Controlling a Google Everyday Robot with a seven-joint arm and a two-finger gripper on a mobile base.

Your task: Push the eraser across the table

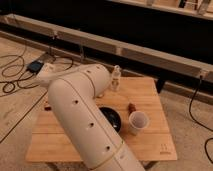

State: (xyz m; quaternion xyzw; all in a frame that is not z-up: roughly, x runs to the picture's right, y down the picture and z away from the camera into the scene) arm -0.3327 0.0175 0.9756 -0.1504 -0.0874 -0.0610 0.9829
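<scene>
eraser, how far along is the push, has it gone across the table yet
Done: nothing that shows. The eraser lies at the table's edge on the left of the view, partly behind the arm.
In hand: the gripper is low by the left edge, just beyond the eraser.
Left: bring the gripper to the eraser and push it across, probably minding the black bowl and paper cup mid-table.
</scene>
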